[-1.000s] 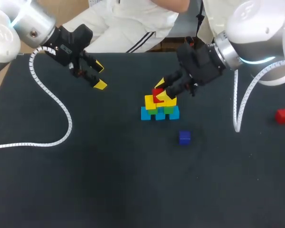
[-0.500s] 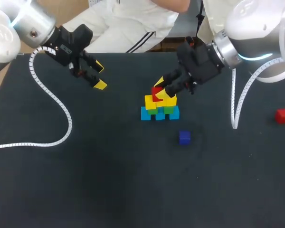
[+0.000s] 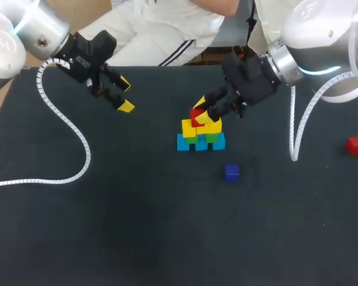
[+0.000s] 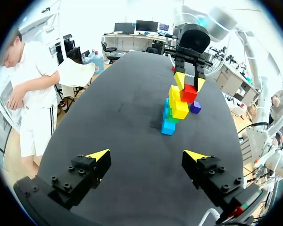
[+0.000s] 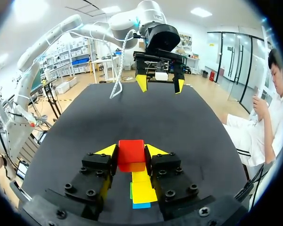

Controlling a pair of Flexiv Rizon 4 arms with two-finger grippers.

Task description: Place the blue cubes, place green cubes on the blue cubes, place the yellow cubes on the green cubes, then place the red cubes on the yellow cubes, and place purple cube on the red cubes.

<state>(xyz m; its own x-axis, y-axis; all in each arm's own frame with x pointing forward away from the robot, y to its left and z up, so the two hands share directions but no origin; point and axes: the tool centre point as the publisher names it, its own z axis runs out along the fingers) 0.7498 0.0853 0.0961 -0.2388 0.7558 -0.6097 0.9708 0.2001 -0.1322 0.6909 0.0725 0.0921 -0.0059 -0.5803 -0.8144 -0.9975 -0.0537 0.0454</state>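
noted left pincer (image 3: 125, 94) spread wide, empty, above the worktop's (image 3: 137, 226) far-left part. found right pincer (image 5: 131, 151) clamped on a red cube (image 5: 130, 157), just over the yellow cubes (image 3: 189, 128) of the stack (image 3: 185, 143). judged step as red onto yellow, with level lowering and then release to follow. logged purple cube (image 3: 231, 173) near the stack, second red cube (image 3: 355, 145) far right.
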